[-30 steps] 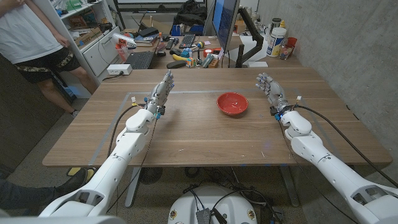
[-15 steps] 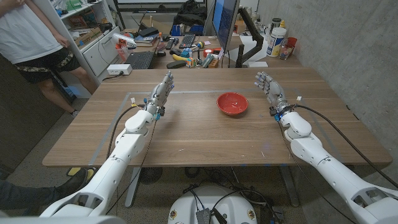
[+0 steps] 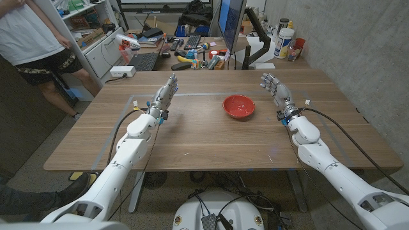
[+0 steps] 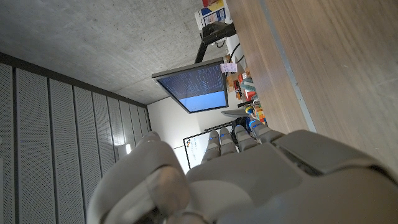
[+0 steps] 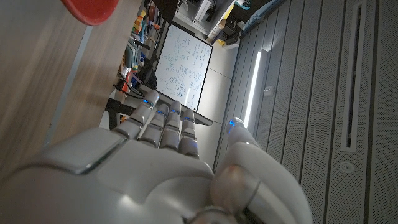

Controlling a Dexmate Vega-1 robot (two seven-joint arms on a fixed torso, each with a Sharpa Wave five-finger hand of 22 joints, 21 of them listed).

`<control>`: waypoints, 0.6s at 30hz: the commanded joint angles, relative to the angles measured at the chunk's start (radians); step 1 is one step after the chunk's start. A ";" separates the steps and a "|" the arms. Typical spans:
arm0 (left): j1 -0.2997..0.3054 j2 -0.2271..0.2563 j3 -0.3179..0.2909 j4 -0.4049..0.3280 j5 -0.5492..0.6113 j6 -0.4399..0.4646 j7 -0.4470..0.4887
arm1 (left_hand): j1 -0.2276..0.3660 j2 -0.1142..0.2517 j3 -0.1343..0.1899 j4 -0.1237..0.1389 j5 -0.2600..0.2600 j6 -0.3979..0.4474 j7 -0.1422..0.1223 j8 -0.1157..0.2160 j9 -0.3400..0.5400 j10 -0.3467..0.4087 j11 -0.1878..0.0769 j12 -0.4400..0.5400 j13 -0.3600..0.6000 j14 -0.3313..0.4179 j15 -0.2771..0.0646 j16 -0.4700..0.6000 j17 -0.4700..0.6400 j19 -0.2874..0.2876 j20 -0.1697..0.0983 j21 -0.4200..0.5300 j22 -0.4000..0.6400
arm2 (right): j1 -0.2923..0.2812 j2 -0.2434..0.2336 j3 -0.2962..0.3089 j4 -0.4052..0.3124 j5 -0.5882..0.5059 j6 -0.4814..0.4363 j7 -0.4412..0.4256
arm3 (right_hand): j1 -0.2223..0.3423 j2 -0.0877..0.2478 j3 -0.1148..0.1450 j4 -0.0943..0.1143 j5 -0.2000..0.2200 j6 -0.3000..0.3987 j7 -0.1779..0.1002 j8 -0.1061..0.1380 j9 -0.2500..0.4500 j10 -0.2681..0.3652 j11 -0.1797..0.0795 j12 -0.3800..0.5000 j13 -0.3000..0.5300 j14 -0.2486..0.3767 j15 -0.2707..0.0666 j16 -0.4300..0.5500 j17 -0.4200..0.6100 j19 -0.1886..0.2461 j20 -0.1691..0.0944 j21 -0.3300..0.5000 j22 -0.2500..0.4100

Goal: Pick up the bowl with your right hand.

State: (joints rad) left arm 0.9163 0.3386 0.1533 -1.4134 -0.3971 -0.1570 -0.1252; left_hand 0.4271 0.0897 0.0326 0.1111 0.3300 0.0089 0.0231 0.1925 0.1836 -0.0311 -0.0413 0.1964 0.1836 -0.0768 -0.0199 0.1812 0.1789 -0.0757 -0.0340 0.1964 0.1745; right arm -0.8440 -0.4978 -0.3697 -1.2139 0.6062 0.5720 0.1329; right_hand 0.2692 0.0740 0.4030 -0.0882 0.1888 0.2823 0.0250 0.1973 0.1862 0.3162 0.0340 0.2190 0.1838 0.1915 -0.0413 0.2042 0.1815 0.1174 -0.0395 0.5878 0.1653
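Note:
A small red bowl stands upright on the wooden table, a little right of the middle; its rim also shows in the right wrist view. My right hand is raised above the table to the right of the bowl, fingers spread and apart, holding nothing, a short gap away from it. My left hand stands on the left side of the table, fingers straight and together, pointing away from me, empty. The palms of both hands show close up in the wrist views, left hand and right hand.
A person stands at the far left beyond the table. Behind the table is a cluttered desk with a monitor, a keyboard and bottles. A concrete wall runs along the right side.
My right hand has drifted slightly left, toward the bowl. The left hand and the bowl have stayed where they were.

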 commanded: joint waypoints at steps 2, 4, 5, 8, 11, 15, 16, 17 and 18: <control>0.014 0.012 0.004 -0.035 0.006 0.017 0.015 | 0.016 0.001 0.000 -0.003 0.009 -0.001 0.004 0.005 0.002 -0.002 -0.008 0.004 0.005 -0.007 0.000 0.004 0.002 -0.012 -0.064 0.000 0.003 | 0.005 -0.010 0.002 0.020 -0.011 0.052 0.028 | 0.000 -0.009 0.002 -0.008 0.008 0.009 -0.008 0.004 0.002 0.006 -0.003 0.008 0.002 0.013 -0.001 0.002 0.002 0.012 -0.029 -0.005 0.006; 0.014 0.013 0.006 -0.036 0.007 0.020 0.016 | 0.017 0.001 0.000 -0.003 0.009 0.000 0.004 0.005 0.002 -0.002 -0.008 0.004 0.005 -0.007 0.000 0.004 0.002 -0.012 -0.064 0.000 0.003 | 0.003 -0.012 0.003 0.015 -0.010 0.048 0.024 | -0.001 -0.009 0.002 -0.008 0.008 0.008 -0.009 0.004 0.002 0.007 -0.004 0.008 0.002 0.013 -0.001 0.002 0.002 0.016 -0.030 -0.005 0.006; 0.013 0.013 0.007 -0.037 0.008 0.021 0.017 | 0.017 0.001 0.000 -0.003 0.009 0.000 0.003 0.005 0.002 -0.001 -0.008 0.004 0.005 -0.007 0.000 0.004 0.002 -0.012 -0.063 0.000 0.003 | 0.004 -0.014 0.002 0.017 -0.012 0.051 0.027 | -0.001 -0.009 0.002 -0.008 0.009 0.011 -0.010 0.004 0.002 0.008 -0.003 0.008 0.002 0.014 -0.002 0.002 0.003 0.017 -0.030 -0.006 0.006; 0.014 0.013 0.009 -0.039 0.007 0.023 0.019 | 0.018 0.002 0.000 -0.004 0.009 -0.001 0.004 0.004 0.002 -0.002 -0.008 0.004 0.005 -0.007 -0.002 0.004 0.002 -0.013 -0.063 0.000 0.003 | 0.004 -0.017 0.002 0.018 -0.015 0.056 0.029 | -0.001 -0.009 0.002 -0.008 0.009 0.013 -0.010 0.005 0.002 0.008 -0.006 0.008 0.002 0.016 -0.002 0.002 0.003 0.018 -0.030 -0.007 0.006; 0.015 0.013 0.011 -0.040 0.008 0.024 0.021 | 0.019 0.002 0.000 -0.005 0.009 -0.001 0.003 0.004 0.002 -0.002 -0.009 0.004 0.005 -0.007 -0.001 0.004 0.002 -0.013 -0.063 0.000 0.003 | 0.005 -0.015 0.001 0.022 -0.015 0.068 0.036 | -0.001 -0.010 0.001 -0.009 0.010 0.014 -0.013 0.005 0.002 0.011 -0.010 0.008 0.002 0.018 -0.003 0.002 0.003 0.021 -0.030 -0.008 0.006; 0.017 0.016 0.013 -0.044 0.010 0.029 0.021 | 0.021 0.002 0.000 -0.006 0.009 -0.001 0.003 0.004 0.002 -0.002 -0.006 0.004 0.005 -0.007 -0.001 0.004 0.003 -0.013 -0.062 0.000 0.003 | 0.009 -0.021 -0.002 0.020 -0.031 0.086 0.039 | -0.001 -0.010 0.002 -0.012 0.013 0.025 -0.031 0.006 0.002 0.029 -0.032 0.013 0.001 0.044 -0.019 0.007 0.002 0.043 -0.040 -0.012 0.006; 0.018 0.017 0.014 -0.045 0.010 0.030 0.020 | 0.021 0.003 0.000 -0.006 0.009 -0.001 0.002 0.004 0.002 -0.002 -0.006 0.004 0.005 -0.007 -0.001 0.004 0.003 -0.013 -0.062 0.000 0.003 | 0.010 -0.023 -0.002 0.019 -0.036 0.090 0.039 | -0.001 -0.010 0.002 -0.013 0.014 0.028 -0.036 0.007 0.002 0.032 -0.036 0.013 0.001 0.048 -0.021 0.007 0.002 0.047 -0.043 -0.013 0.006; 0.018 0.018 0.015 -0.046 0.011 0.031 0.020 | 0.021 0.003 0.000 -0.006 0.009 -0.001 0.002 0.004 0.002 -0.002 -0.006 0.004 0.005 -0.008 -0.001 0.004 0.003 -0.014 -0.062 0.000 0.003 | 0.010 -0.025 -0.003 0.019 -0.041 0.095 0.040 | 0.000 -0.010 0.003 -0.014 0.014 0.031 -0.039 0.007 0.002 0.036 -0.046 0.014 0.001 0.051 -0.026 0.007 0.002 0.050 -0.043 -0.015 0.006; 0.019 0.019 0.015 -0.048 0.012 0.032 0.021 | 0.022 0.003 0.000 -0.006 0.009 -0.002 0.002 0.004 0.002 -0.002 -0.007 0.004 0.005 -0.007 0.000 0.004 0.003 -0.014 -0.062 0.000 0.003 | 0.010 -0.028 -0.003 0.016 -0.046 0.097 0.038 | 0.000 -0.010 0.003 -0.014 0.015 0.033 -0.041 0.008 0.002 0.039 -0.046 0.015 0.001 0.052 -0.026 0.007 0.002 0.051 -0.044 -0.016 0.006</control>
State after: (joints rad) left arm 0.9292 0.3503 0.1606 -1.4482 -0.3898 -0.1357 -0.1080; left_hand 0.4404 0.0922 0.0315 0.1101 0.3300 0.0089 0.0231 0.1925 0.1835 -0.0311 -0.0412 0.1964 0.1836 -0.0768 -0.0199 0.1812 0.1789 -0.0794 -0.0377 0.1964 0.1745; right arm -0.8379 -0.5116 -0.3689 -1.1947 0.5902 0.6313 0.1637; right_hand 0.2692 0.0740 0.4020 -0.0954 0.1928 0.3076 -0.0078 0.1973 0.1862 0.3498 0.0002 0.2283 0.1837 0.2307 -0.0413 0.2042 0.1815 0.1567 -0.0393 0.5762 0.1652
